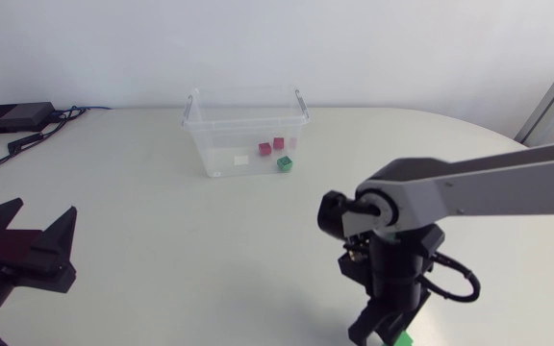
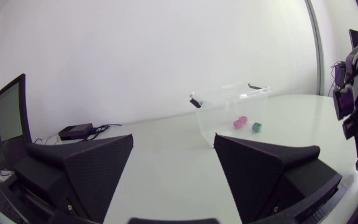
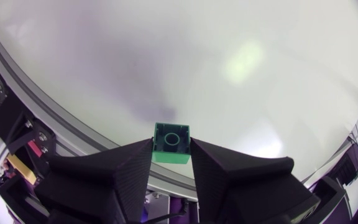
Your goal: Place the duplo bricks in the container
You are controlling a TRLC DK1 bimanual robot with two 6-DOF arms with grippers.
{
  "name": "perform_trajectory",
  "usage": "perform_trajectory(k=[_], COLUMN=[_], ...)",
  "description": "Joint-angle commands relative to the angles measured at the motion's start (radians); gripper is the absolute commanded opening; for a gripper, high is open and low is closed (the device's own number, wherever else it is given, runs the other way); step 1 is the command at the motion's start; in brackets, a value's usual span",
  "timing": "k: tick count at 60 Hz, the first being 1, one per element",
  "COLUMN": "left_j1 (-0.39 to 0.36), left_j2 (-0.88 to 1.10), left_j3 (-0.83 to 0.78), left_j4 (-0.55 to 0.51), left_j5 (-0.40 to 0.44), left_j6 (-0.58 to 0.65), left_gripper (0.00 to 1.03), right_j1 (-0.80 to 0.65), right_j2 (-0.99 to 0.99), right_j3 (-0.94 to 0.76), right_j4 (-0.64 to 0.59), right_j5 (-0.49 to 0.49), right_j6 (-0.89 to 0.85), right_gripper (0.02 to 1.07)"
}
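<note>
A green duplo brick (image 3: 171, 139) is gripped between the right gripper's (image 3: 171, 149) fingers; the left gripper (image 2: 173, 142) is held wide open, empty. 3 bricks (image 1: 264, 149) are seen in the container (image 1: 210, 144).

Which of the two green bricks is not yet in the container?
The green brick gripped by the right gripper. The other green one already lies inside the container.

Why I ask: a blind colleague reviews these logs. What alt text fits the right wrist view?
The right arm's matte black gripper is shut on a small green plastic Duplo brick, one broad wedge-shaped finger against each side, with the brick's ringed face toward the camera. Below them lies the glossy white tabletop, with its edge close by.
</note>
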Motion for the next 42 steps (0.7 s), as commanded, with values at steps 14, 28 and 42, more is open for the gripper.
perform_trajectory(k=[14,28,42], left_j1=[0.004,0.004,0.002], left_j2=[-0.013,-0.013,-0.013], left_j3=[-0.040,-0.083,-0.182], left_j4=[0.023,0.149,0.362], left_j5=[-0.018,-0.038,-0.078], left_j6=[0.007,0.034,0.091], left_gripper=[0.91,0.91,0.91], right_j1=[-0.017,-0.076,-0.111], right_j2=[-0.055,0.002,0.057], right_j3=[0.433,0.609,0.709], right_j4=[-0.031,0.127,0.300], right_j5=[0.022,0.020,0.015], right_j6=[-0.022,-0.042,-0.047], right_gripper=[0.21,0.21,0.22])
